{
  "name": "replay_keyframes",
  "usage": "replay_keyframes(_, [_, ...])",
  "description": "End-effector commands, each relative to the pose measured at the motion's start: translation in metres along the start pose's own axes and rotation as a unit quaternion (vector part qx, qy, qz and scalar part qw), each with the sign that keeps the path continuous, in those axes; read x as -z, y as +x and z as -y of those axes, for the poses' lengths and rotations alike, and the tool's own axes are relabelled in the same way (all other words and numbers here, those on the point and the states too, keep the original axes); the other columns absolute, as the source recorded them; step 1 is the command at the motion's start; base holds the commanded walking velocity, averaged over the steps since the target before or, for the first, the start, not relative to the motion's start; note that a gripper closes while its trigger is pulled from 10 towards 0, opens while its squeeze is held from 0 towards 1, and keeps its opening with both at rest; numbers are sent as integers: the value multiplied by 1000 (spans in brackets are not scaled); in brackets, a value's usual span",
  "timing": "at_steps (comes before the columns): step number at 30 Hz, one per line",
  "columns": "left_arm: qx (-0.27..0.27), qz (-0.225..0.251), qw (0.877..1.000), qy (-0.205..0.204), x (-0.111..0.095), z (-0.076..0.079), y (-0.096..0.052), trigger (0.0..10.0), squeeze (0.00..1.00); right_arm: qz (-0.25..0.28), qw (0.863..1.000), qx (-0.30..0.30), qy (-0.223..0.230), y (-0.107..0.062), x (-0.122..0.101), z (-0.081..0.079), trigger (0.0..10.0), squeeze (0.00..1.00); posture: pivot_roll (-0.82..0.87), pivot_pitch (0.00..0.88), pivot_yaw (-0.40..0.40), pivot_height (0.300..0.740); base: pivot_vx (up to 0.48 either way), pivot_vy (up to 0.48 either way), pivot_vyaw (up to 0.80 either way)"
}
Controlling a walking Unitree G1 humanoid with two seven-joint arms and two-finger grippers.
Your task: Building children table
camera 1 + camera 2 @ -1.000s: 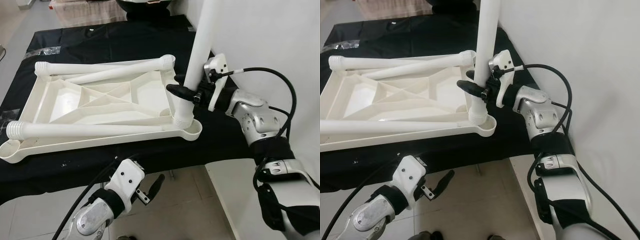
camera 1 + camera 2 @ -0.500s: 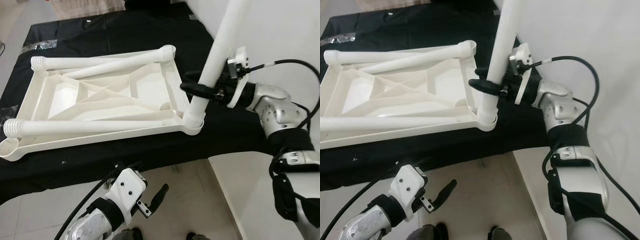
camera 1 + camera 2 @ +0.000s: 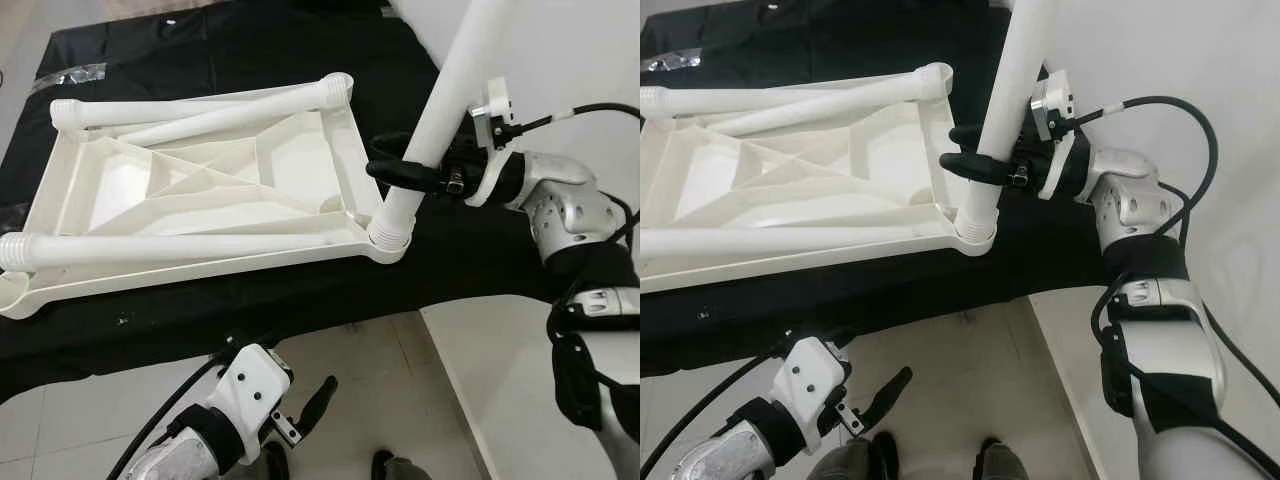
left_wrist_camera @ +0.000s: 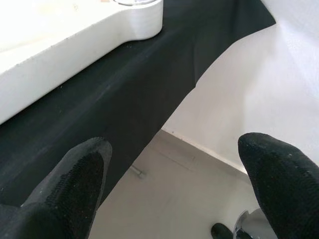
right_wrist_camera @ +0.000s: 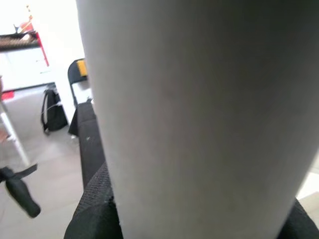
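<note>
A white plastic tabletop point(image 3: 200, 190) lies upside down on a black-covered table point(image 3: 250, 300), ribs up. Three loose white legs point(image 3: 200, 110) rest across it, one along the far edge, one slanting just inside it, one point(image 3: 180, 250) along the near edge. A fourth white leg point(image 3: 440, 110) stands tilted with its threaded foot in the near right corner socket point(image 3: 388, 238). My right gripper point(image 3: 400, 172) is shut on this leg just above the socket; the leg point(image 5: 199, 119) is close up in the right wrist view. My left gripper point(image 3: 310, 405) hangs open below the table's front edge, its fingers point(image 4: 75, 184) apart.
A white wall point(image 3: 580, 50) rises close on the right, with a white surface point(image 3: 500, 380) below my right arm. Pale tiled floor point(image 3: 90, 400) lies in front of the table. Feet in dark shoes point(image 3: 985, 455) stand on the floor at the bottom.
The camera has shifted. The upright leg now leans more to the right, and its foot sits in the corner socket. My right gripper keeps its hold; the left arm hangs as before.
</note>
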State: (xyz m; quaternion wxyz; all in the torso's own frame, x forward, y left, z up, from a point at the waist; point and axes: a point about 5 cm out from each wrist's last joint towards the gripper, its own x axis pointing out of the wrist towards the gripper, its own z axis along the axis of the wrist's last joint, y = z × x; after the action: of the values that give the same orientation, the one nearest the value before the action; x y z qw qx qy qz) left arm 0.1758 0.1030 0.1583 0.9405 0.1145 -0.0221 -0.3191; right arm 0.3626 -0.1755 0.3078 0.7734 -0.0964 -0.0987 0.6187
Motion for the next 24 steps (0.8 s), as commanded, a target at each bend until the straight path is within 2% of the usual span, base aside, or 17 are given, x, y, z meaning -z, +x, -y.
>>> replay_keyframes(1, [11, -19, 1000, -4, 4, 4, -4, 10000, 0, -26, 998, -48, 4, 11, 7, -7, 10000, 0, 51, 343, 28, 740, 0, 0, 0])
replay_keyframes(6, [12, -20, 1000, -5, 3, 6, -4, 10000, 0, -52, 994, -91, -31, 26, -5, -10, 10000, 0, 47, 352, 21, 740, 0, 0, 0])
replay_keyframes(13, [13, -21, 1000, -7, 3, 8, -5, 10000, 0, -61, 994, -84, -38, 26, -10, -5, 10000, 0, 44, 354, 16, 740, 0, 0, 0])
replay_keyframes(24, [13, -20, 1000, -13, 2, 8, -4, 10000, 0, -13, 1000, 0, -14, 33, -13, 7, 10000, 0, 27, 354, 8, 740, 0, 0, 0])
